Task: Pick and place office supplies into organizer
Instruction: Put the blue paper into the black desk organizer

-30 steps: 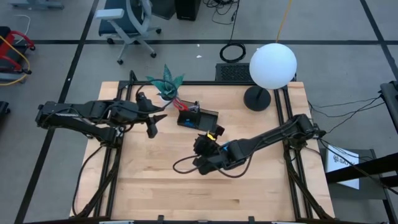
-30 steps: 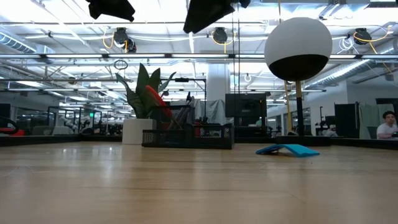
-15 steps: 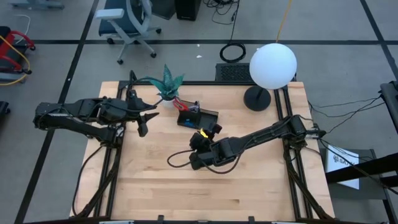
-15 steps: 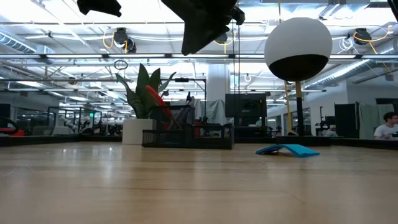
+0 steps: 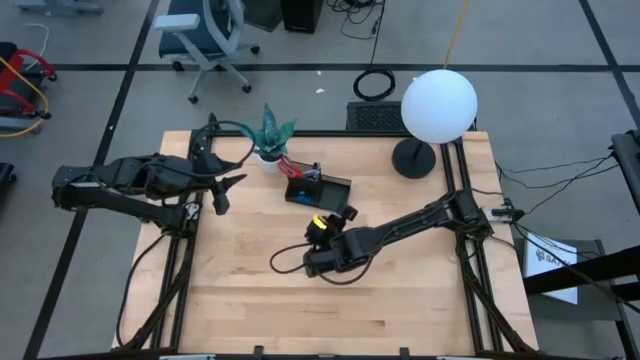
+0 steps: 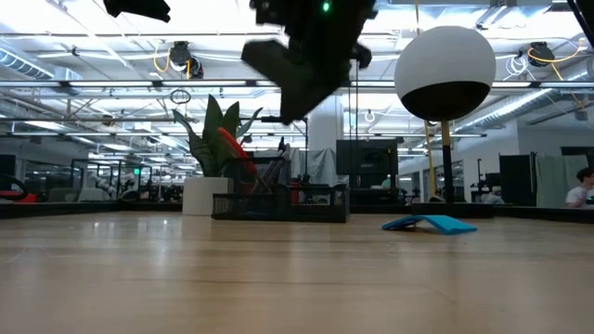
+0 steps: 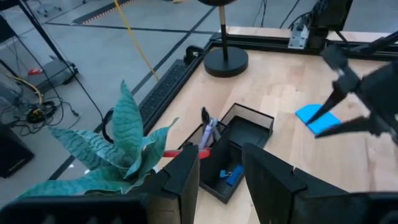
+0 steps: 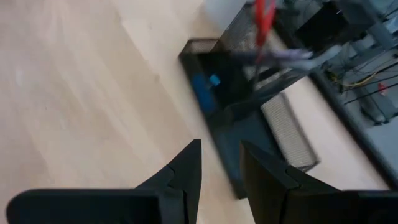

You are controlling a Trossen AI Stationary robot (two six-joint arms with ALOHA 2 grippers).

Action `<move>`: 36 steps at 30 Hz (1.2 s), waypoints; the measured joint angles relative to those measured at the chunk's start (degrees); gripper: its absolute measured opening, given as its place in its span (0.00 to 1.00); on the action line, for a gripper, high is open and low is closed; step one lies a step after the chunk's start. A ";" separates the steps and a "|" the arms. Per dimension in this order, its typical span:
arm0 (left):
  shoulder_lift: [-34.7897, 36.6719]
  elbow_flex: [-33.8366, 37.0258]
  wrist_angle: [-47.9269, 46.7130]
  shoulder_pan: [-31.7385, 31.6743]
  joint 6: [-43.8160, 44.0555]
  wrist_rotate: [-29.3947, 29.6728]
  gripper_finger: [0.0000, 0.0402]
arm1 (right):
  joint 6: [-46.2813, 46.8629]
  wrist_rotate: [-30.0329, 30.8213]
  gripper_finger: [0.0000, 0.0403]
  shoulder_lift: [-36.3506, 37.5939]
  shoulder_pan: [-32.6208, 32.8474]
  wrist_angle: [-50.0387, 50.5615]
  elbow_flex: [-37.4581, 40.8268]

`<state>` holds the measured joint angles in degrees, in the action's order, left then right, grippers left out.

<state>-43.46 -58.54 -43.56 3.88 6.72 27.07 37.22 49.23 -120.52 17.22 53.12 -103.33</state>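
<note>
The black organizer (image 5: 318, 190) stands at the table's far middle beside the potted plant (image 5: 268, 135). Red-handled scissors (image 6: 232, 147) and pens (image 7: 207, 124) stick up from its taller section, and a small blue block (image 7: 231, 175) lies in a low compartment. The blue notepad (image 7: 318, 118) lies on the wood, one edge slightly raised (image 6: 429, 224); the right arm hides it in the high view. My right gripper (image 7: 339, 109) hangs open in the air to the left of the notepad, touching nothing. My left gripper (image 5: 222, 195) is open, raised, to the left of the plant.
A lamp with a white globe (image 5: 438, 105) stands on its round black base (image 5: 412, 158) at the far right corner. A dark cable (image 5: 285, 262) loops in the air at the right arm's wrist. Bare wood lies toward the near edge (image 5: 300, 320).
My left gripper has drawn back toward the table's left edge, away from the organizer. My right gripper has shifted toward the table's left and come lower, turning as it went. The notepad and organizer have stayed where they were.
</note>
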 joint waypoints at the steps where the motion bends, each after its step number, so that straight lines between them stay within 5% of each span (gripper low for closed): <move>1: 0.21 0.00 -0.09 -0.04 0.00 0.02 0.33 | 0.35 -0.41 0.25 -0.78 -0.01 -0.08 0.00; 20: 1.97 0.00 -0.85 -0.04 -0.31 2.93 0.33 | 19.17 -4.31 0.25 -2.44 5.47 7.80 2.87; 36: 1.99 0.00 -2.78 -0.04 -0.61 3.10 0.33 | 15.18 -4.30 0.25 -2.44 10.53 -0.25 10.25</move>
<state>-41.47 -58.54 -46.34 3.84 6.11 30.17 52.40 44.93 -122.96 27.76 52.88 -93.08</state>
